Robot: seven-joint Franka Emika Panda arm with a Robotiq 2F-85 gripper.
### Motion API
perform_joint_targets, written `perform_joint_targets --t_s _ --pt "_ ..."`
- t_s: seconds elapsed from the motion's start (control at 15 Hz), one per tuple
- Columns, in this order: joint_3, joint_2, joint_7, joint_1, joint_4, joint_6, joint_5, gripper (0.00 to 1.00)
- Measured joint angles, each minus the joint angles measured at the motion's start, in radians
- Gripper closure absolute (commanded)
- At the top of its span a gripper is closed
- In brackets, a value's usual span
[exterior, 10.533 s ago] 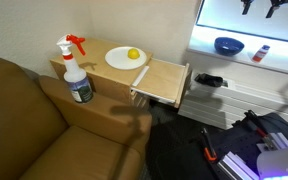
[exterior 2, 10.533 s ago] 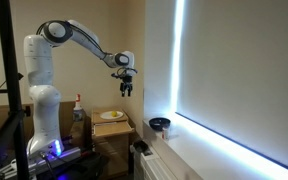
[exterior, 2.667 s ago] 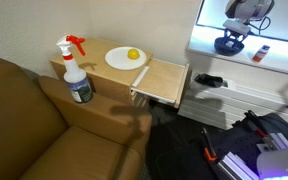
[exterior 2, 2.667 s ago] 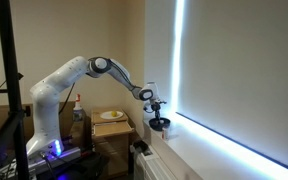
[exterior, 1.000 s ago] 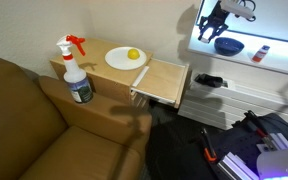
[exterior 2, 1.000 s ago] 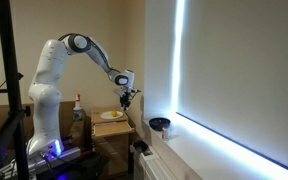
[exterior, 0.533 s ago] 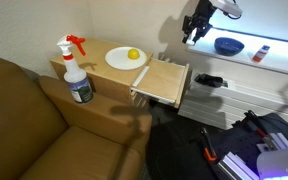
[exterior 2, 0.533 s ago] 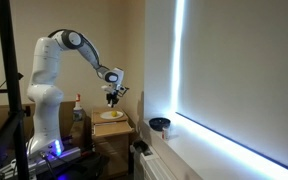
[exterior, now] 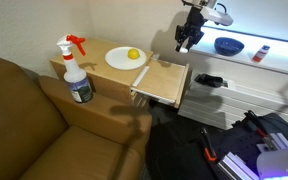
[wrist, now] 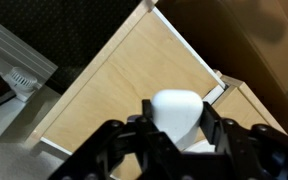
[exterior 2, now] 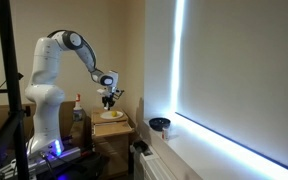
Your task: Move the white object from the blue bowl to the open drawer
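In the wrist view my gripper (wrist: 177, 122) is shut on the white object (wrist: 178, 108), a smooth rounded lump pinched between both fingers. Right below it lies the open drawer (wrist: 124, 90), its plain wooden bottom bare. In an exterior view the gripper (exterior: 187, 40) hangs over the far end of the open drawer (exterior: 162, 80). The blue bowl (exterior: 228, 45) sits on the white ledge behind it, with nothing visible inside. In the exterior view from the side, the gripper (exterior 2: 108, 97) hovers above the cabinet, well away from the blue bowl (exterior 2: 160, 124).
On the cabinet top stands a white plate with a yellow fruit (exterior: 126, 57), and on the sofa armrest a spray bottle (exterior: 76, 70). A brown sofa (exterior: 24, 120) fills the near side. A black item (exterior: 208, 80) lies on the lower ledge beside the drawer.
The arm has picked up the white object at the blue bowl and carried it to above the open drawer. The jaws have closed on it.
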Motion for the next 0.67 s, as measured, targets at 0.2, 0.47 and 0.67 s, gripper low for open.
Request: perform_joint_targets --t_s 0.2,0.47,0.67 --pt "0.004 0.035 0.085 0.049 -0.063 0.169 -0.1 0.76" --pt "-0.017 0.11 0.252 0.079 -0.115 0.324 -0.266 0.51" --pt "-0.023 0.125 0.27 0.08 -0.117 0.341 -0.275 0.76"
